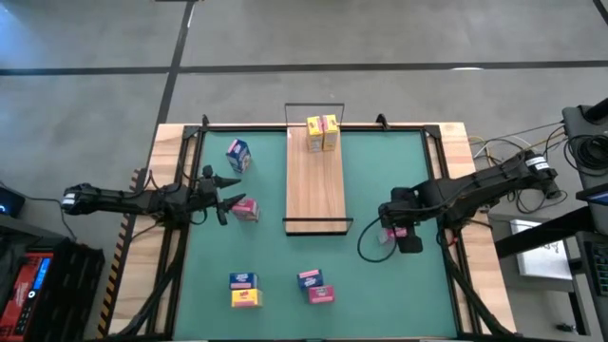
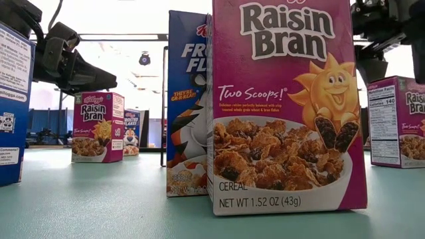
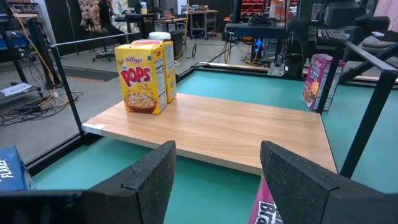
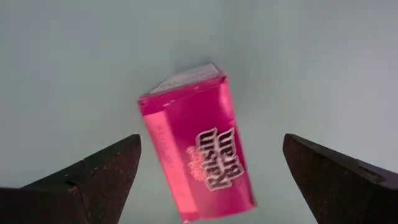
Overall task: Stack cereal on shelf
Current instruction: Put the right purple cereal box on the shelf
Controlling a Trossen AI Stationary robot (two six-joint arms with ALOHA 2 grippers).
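Shelf [image 1: 315, 190] lies at the centre of the high view, a bare plank carrying only two yellow boxes [image 1: 322, 133] side by side at its upper end. Other cereal boxes stand on the green table [image 1: 399, 285]: a blue one [image 1: 237, 155] upper left, four along the bottom. Left gripper [image 1: 228, 195] sits left of the shelf, fingers spread, a pink box [image 1: 246, 210] just beside them, ungripped. Right gripper [image 1: 401, 236] hangs wide open over a pink Raisin Bran box [image 4: 199, 168], which lies between its fingers, untouched.
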